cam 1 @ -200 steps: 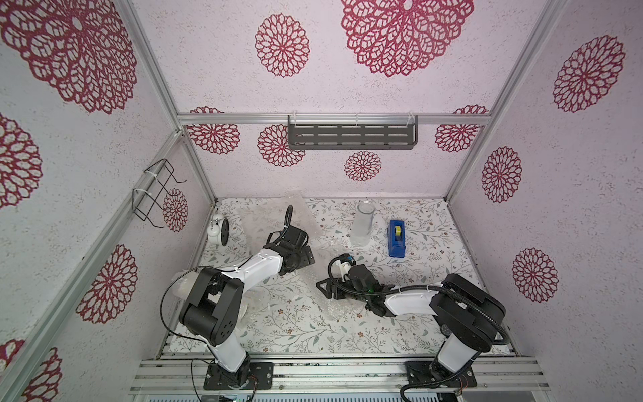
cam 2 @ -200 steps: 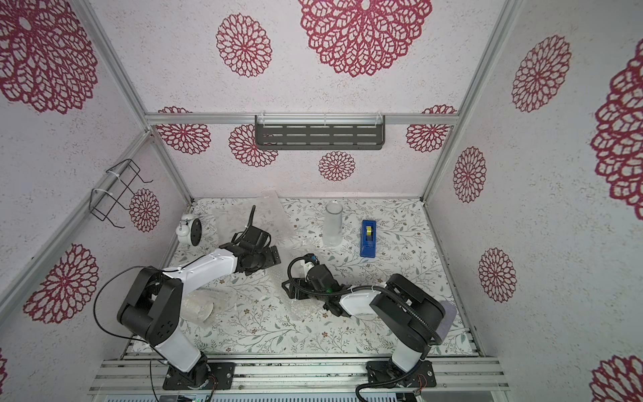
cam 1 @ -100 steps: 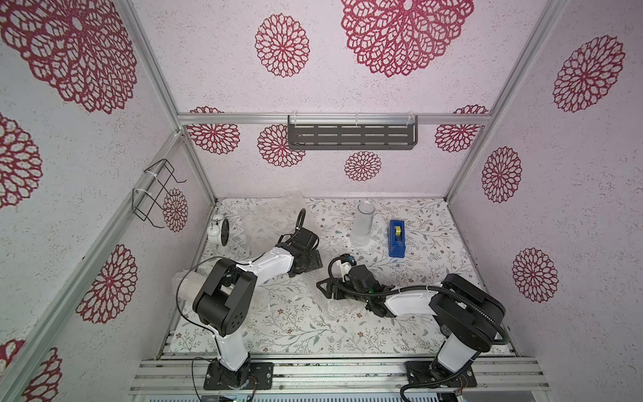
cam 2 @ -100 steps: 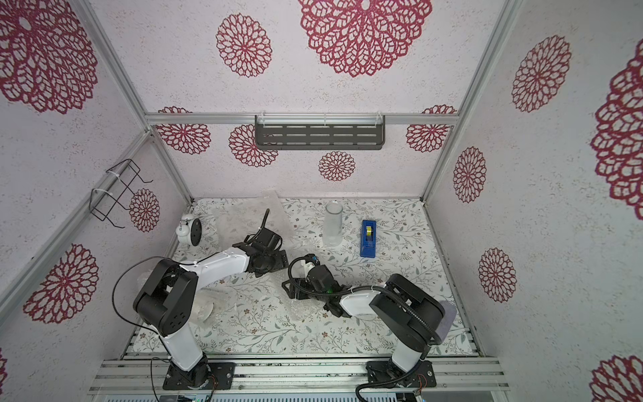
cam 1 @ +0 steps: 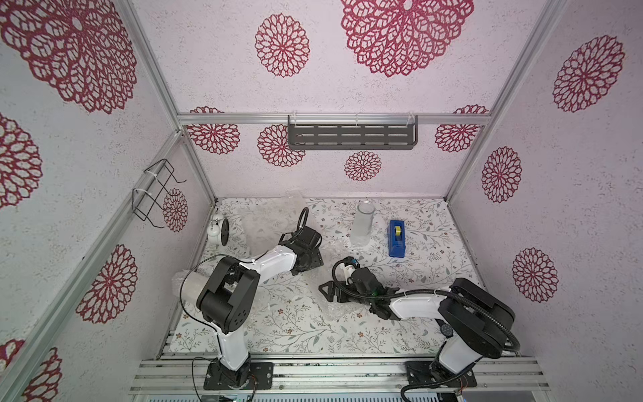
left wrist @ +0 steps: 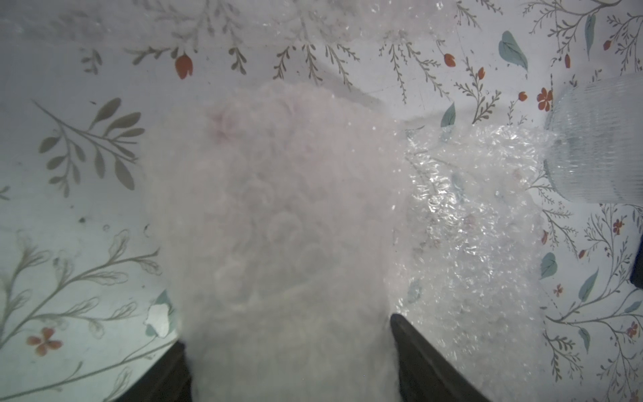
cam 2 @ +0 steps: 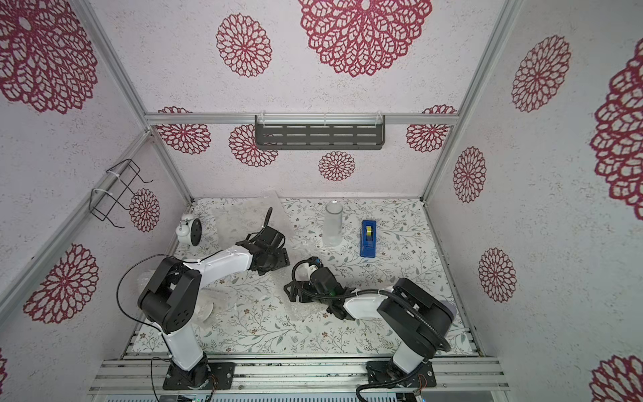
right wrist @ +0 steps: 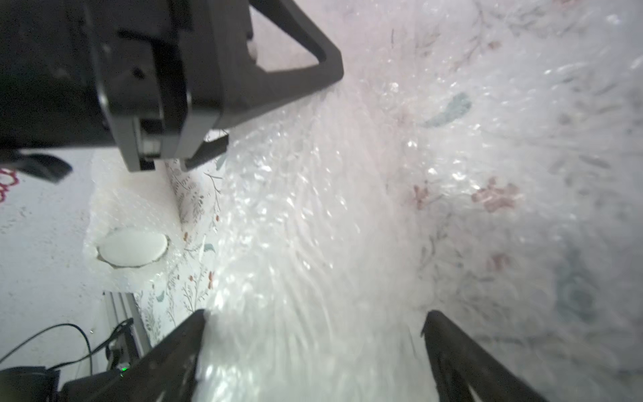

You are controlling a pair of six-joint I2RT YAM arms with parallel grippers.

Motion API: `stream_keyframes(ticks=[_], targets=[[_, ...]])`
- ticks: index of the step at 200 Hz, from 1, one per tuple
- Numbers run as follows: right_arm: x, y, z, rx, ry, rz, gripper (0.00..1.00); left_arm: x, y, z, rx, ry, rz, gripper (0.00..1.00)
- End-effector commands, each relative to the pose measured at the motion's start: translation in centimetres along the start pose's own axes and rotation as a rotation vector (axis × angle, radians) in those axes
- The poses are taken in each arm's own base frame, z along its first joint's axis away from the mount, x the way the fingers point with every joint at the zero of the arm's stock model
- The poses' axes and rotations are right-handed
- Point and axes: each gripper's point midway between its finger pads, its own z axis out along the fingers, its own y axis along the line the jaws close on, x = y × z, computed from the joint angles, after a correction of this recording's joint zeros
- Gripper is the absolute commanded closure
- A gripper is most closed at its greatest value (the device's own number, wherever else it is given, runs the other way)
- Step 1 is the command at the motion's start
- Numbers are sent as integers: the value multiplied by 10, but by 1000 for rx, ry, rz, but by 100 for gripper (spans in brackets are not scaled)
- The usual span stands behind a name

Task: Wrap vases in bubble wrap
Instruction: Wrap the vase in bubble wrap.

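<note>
In the left wrist view my left gripper (left wrist: 287,329) is shut on a blurred bundle of bubble wrap (left wrist: 285,215) that fills the gap from finger to finger. What is inside it is hidden. More crinkled wrap (left wrist: 469,226) lies beside it, near a finely ribbed glass vase (left wrist: 598,139). My right gripper (right wrist: 316,313) stands open and wide, with wrap (right wrist: 313,209) spread between and beyond its fingers. In both top views the grippers (cam 1: 309,259) (cam 1: 325,290) meet mid-table. A tall glass vase (cam 1: 363,222) stands at the back. A wrapped white vase (right wrist: 132,247) lies by the left arm.
A blue tape dispenser (cam 1: 397,238) sits right of the tall vase. An alarm clock (cam 1: 219,229) stands at the back left, next to a loose sheet of bubble wrap (cam 1: 275,215). A dark shelf (cam 1: 351,137) and a wire rack (cam 1: 156,191) hang on the walls.
My left arm swung right toward the table's middle and its jaws narrowed onto the wrap. The right gripper's jaws widened; its arm shifted slightly right.
</note>
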Motion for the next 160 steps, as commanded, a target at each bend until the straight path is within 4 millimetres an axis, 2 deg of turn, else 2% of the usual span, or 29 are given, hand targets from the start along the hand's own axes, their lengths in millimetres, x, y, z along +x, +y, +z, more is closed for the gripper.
stream_keyframes(ticks=[1, 45, 84, 117, 145, 160], targets=[[29, -25, -16, 111, 98, -45, 1, 8, 33, 16, -151, 7, 54, 21], [18, -22, -48, 163, 44, -98, 1, 9, 28, 16, -161, 2, 69, 21], [-11, -13, -75, 227, -111, -152, 1, 10, 24, 16, -159, 1, 70, 20], [-25, -9, -79, 255, -145, -187, 1, 10, 21, 15, -156, -1, 75, 20], [-33, 6, -84, 154, -219, -164, 1, 9, 20, 13, -159, -7, 77, 20], [-32, 13, -78, 160, -194, -173, 1, 8, 20, 12, -163, -7, 76, 20]])
